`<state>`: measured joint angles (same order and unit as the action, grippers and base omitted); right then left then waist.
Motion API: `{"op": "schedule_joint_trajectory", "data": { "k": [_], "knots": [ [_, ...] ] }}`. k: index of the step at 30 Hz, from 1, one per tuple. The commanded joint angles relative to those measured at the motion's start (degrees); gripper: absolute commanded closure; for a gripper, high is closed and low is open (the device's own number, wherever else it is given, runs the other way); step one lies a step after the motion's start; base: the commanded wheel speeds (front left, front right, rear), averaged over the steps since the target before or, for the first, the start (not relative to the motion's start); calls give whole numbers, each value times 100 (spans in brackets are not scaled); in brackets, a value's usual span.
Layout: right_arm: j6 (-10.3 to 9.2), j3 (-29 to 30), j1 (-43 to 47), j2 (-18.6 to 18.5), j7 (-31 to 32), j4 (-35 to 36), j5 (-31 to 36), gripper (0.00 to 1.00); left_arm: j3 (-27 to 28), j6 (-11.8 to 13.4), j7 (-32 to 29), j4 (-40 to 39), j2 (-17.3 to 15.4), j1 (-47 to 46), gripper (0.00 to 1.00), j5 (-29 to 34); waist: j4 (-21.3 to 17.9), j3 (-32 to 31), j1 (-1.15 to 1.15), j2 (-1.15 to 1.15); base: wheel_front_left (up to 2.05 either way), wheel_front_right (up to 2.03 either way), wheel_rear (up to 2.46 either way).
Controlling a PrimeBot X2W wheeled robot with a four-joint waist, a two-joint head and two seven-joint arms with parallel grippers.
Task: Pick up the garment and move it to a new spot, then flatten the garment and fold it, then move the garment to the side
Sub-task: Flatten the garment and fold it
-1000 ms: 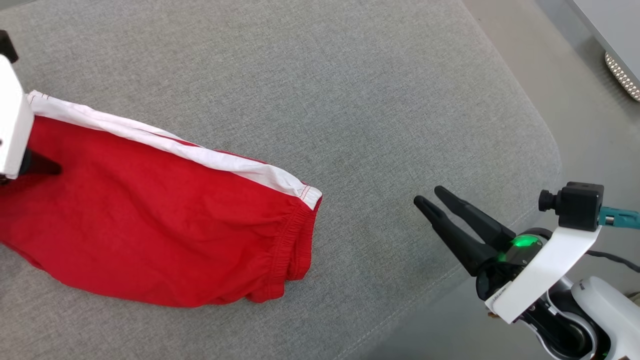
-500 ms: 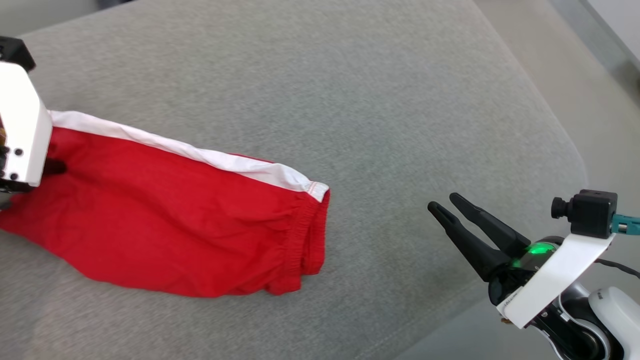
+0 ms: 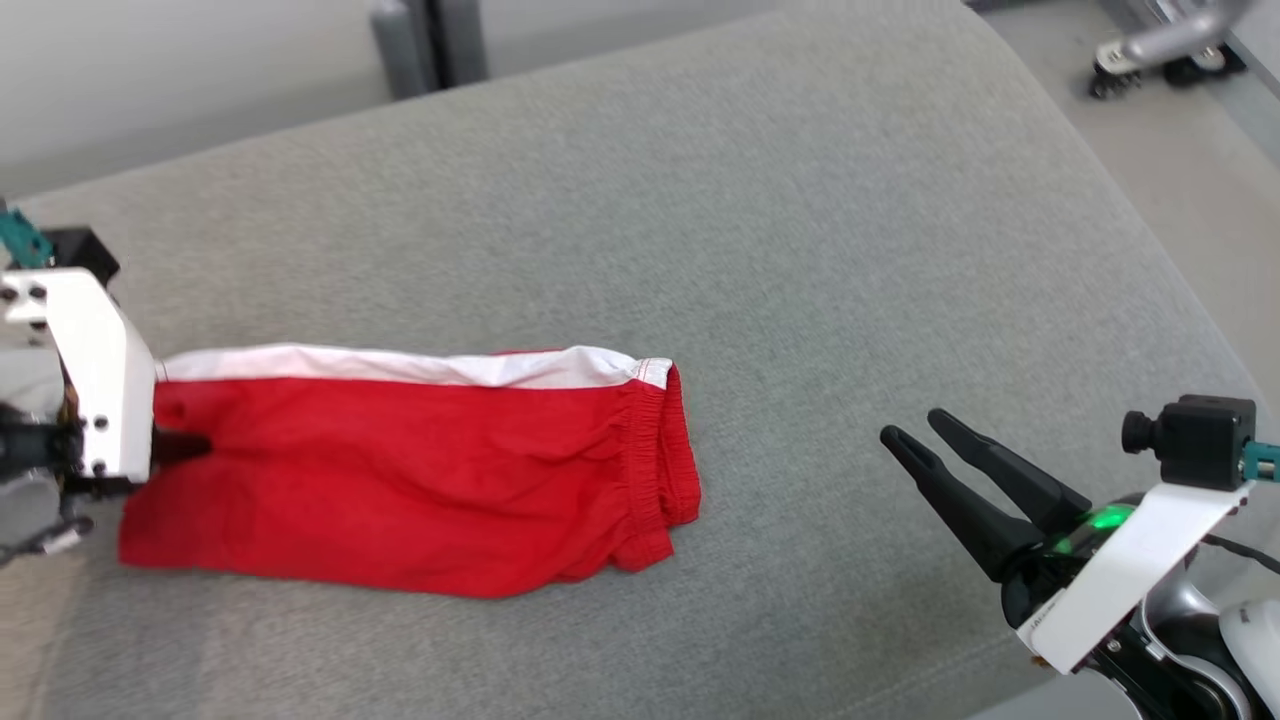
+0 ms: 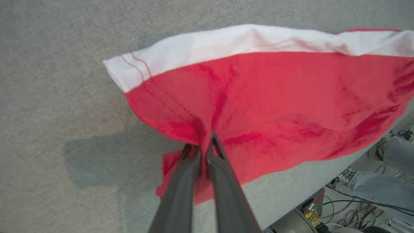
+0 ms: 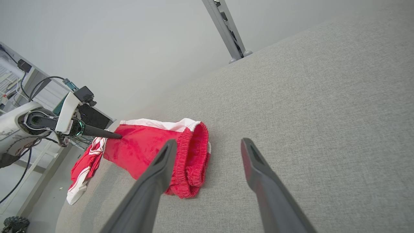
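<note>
A soft red cloth garment (image 3: 420, 480) lies stretched out on the broad grey woven-fabric surface (image 3: 800, 250), toward its left side. A white stripe (image 3: 400, 365) runs along the long edge of the garment that faces the far side of the surface, and its gathered elastic waistband (image 3: 655, 450) points toward the middle of the surface.

At the surface's left edge, the left end effector (image 4: 203, 145) has its two long dark fingers (image 4: 181, 187) pressed together on a pinch of the red cloth, which puckers into creases where they clamp it. From the right wrist view, that end of the garment is lifted a little off the surface, and a separate red-and-white garment lies beyond it, at the left edge.

The right end effector (image 3: 910, 425) hangs over the surface's near right corner with its fingers spread wide and nothing between them, well apart from the waistband and pointing toward it.
</note>
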<state>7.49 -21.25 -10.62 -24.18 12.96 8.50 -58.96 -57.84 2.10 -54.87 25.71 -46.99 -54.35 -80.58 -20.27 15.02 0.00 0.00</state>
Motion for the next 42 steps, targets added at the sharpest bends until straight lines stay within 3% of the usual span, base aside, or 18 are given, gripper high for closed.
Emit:
{"op": "schedule_joint_trajectory", "data": {
  "k": [1, 10, 18, 26, 27, 28, 36, 42],
  "knots": [
    [2, 98, 116, 26, 89, 57, 71, 0, 42, 31, 68, -13, -3, 168, 100, -88, 189, -214, 0, 0, 0, 0, 0],
    [2, 690, 590, 301, 555, 317, 310, 0, 222, 145, 349, -267, 56, 933, 100, -688, 385, -688, 0, 0, 0, 0, 0],
    [2, 1125, 986, 503, 944, 568, 449, 0, 278, 342, 359, -727, -133, 1326, 100, -941, 455, -956, 0, 0, 0, 0, 0],
    [2, 1231, 1001, 733, 1200, 750, 595, 0, 255, 494, 649, -682, -245, 1542, 100, -775, 423, -846, 0, 0, 0, 0, 0],
    [2, 1225, 974, 753, 1242, 764, 608, 0, 251, 501, 716, -616, -242, 1546, 64, -718, 416, -827, 0, 0, 0, 0, 0],
    [2, 1222, 945, 770, 1254, 770, 620, 0, 200, 493, 744, -557, -247, 1557, 0, -640, 410, -813, 0, 0, 0, 0, 0],
    [2, 1248, 874, 845, 1366, 757, 738, 0, 147, 351, 1026, -243, -137, 1443, 0, -354, 447, -806, 0, 0, 0, 0, 0],
    [2, 1223, 893, 872, 1296, 719, 868, 0, 149, 89, 1633, -216, -43, 1230, 0, 137, 597, -988, 0, 0, 0, 0, 0]
  ]
}}
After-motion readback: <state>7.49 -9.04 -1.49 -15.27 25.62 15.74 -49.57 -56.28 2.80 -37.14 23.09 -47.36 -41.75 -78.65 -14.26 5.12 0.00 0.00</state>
